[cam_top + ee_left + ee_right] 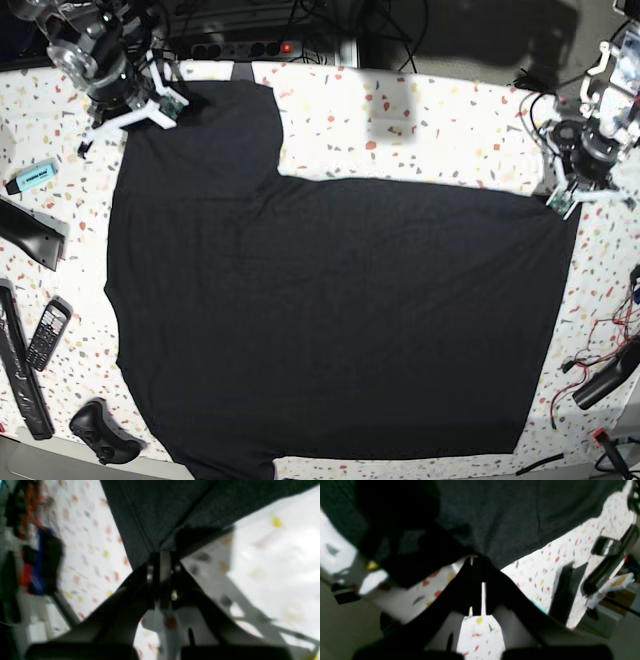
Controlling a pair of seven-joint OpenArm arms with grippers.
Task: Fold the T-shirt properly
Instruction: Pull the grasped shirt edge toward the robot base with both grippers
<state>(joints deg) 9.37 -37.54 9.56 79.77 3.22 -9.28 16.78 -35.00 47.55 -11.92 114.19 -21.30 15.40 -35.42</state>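
Observation:
The black T-shirt lies spread flat over most of the speckled table, plain side up. My right gripper is at the shirt's far left corner, by a sleeve. In the right wrist view its jaws are shut on the edge of the T-shirt, meeting at the right gripper. My left gripper is at the shirt's far right corner. In the left wrist view, the left gripper is shut on a pinched point of the T-shirt, with the cloth fanning out and up from it.
A blue marker, a black bar, a phone and a black controller lie along the left table edge. A power strip sits behind the table. Cables trail at the right front.

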